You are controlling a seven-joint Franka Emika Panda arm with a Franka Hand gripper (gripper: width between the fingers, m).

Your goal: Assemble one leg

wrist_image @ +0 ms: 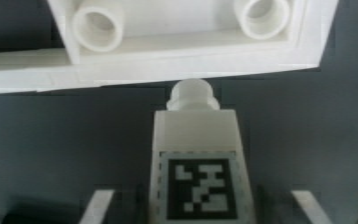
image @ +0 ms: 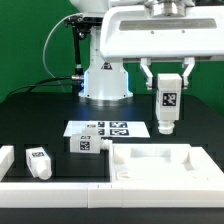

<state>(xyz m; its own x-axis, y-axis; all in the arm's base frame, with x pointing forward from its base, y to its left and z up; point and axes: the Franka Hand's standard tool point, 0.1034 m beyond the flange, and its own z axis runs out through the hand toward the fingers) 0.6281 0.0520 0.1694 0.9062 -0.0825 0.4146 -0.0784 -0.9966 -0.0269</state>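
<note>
While one leg (image: 167,110) is clamped in the end effector (image: 167,88), insertion is judged pending: its peg (wrist_image: 194,95) must be aligned with a socket (wrist_image: 96,25) of the panel (image: 165,165).

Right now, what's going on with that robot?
The robot's gripper is holding one leg upright in the air, close to the big white panel. The leg isn't joined to the panel yet. Two other legs sit on the table by the marker board.
</note>
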